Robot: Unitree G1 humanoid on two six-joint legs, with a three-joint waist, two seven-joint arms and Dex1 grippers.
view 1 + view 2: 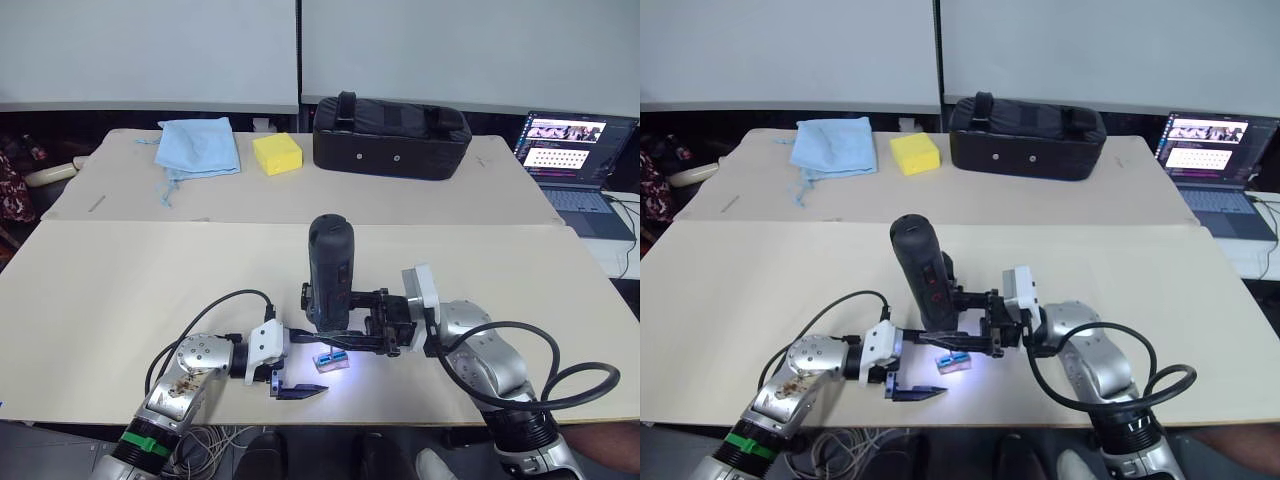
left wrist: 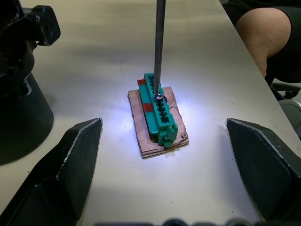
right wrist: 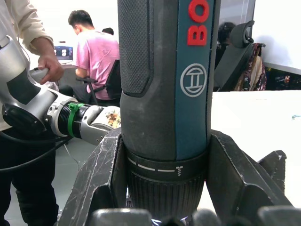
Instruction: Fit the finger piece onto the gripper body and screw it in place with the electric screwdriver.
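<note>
The electric screwdriver (image 1: 329, 270), a thick black cylindrical tool with a teal side panel and red lettering, stands near upright at the near middle of the beige table (image 1: 120, 290), leaning slightly, its butt end up and its long axis vertical. Its thin metal bit (image 2: 159, 47) points straight down onto a screw head on a small green plastic block with red marks (image 2: 159, 113). The block lies flat on a brown cardboard scrap (image 2: 141, 136), long axis running away from the left wrist camera, in a bright pool of light.

The right gripper (image 3: 164, 188) clamps the screwdriver's lower barrel between its two black fingers. The left gripper (image 2: 164, 155) sits low at the table surface facing the block, fingers spread wide and holding nothing, one on either side of the block and well apart from it.

At the table's far side lie a light blue cloth (image 1: 198, 147), a yellow sponge block (image 1: 277, 154), and a large black zipped bag (image 1: 390, 135). An open laptop (image 1: 572, 150) stands at far right.
</note>
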